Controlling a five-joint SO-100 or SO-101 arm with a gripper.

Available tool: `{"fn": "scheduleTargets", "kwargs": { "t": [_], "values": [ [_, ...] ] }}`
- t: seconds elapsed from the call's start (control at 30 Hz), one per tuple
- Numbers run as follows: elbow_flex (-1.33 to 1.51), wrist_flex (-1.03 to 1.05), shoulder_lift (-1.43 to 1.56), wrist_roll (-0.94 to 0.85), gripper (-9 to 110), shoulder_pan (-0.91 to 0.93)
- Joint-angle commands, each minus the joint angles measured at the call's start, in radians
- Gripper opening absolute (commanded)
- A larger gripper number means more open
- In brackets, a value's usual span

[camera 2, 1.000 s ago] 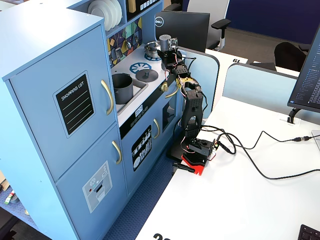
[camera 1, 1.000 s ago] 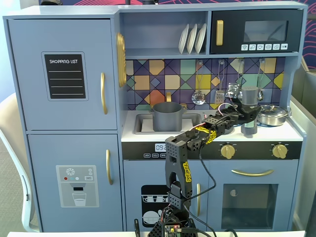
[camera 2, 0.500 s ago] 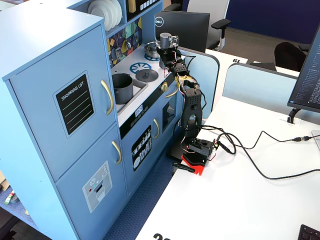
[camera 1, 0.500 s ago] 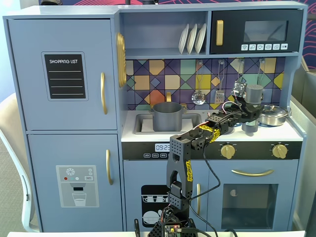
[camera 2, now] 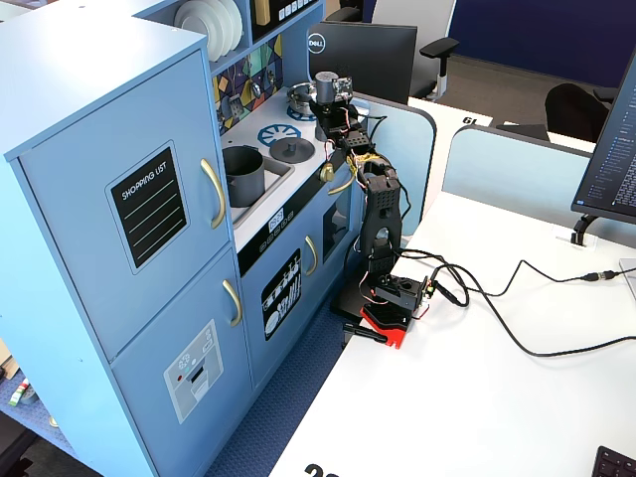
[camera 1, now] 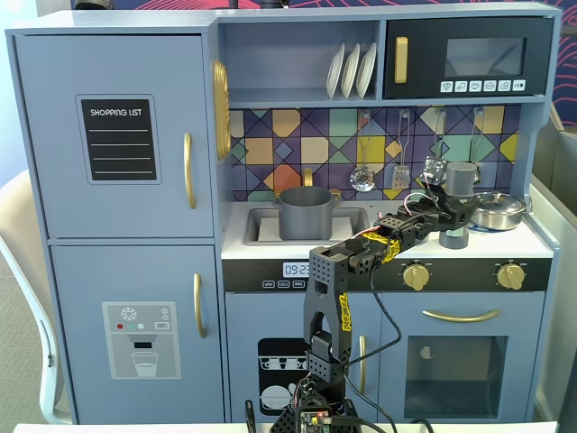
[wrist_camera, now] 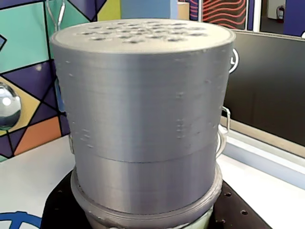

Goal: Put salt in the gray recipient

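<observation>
1 arm is all I have on this rig, and its gripper (camera 1: 451,206) is out over the right end of the toy kitchen counter, at the salt shaker (camera 1: 458,203). The shaker stands upright on the stove top, just left of the shiny steel pan (camera 1: 498,210), with its long axis vertical. In the wrist view its perforated cap (wrist_camera: 143,90) fills nearly the whole frame, so I judge the shaker sits right at the jaws, probably between them. None of the 3 views shows me the fingertips clearly, so I cannot tell whether the jaws are clamped on it or merely flanking it.

What matters for the coming move: the gray pot (camera 1: 306,212) sits in the sink, well apart to the left of the shaker in the front fixed view, at about the same depth. The flat gray lid (camera 2: 292,149) lies on the counter between the 2. I would expect to confirm the hold first, then carry the shaker left over that lid.
</observation>
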Motion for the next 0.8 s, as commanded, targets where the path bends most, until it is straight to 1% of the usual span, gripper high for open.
{"fn": "scheduleTargets", "kwargs": {
  "t": [0.0,0.1,0.2,0.3,0.4,0.5,0.57,0.67,0.77],
  "values": [
    [-0.002,-0.029,0.051,-0.023,0,-0.015],
    [-0.002,-0.028,0.051,-0.04,1,-0.015],
    [0.0,-0.02,0.055,-0.037,12,-0.008],
    [0.002,-0.021,0.061,0.002,27,0.003],
    [0.014,-0.028,0.077,0.015,38,0.014],
    [0.034,-0.046,0.098,0.014,46,0.025],
    [0.051,-0.044,0.121,0.006,49,0.031],
    [0.087,-0.041,0.173,0.003,49,0.043],
    [0.14,0.015,0.267,0.009,49,0.055]
  ]
}}
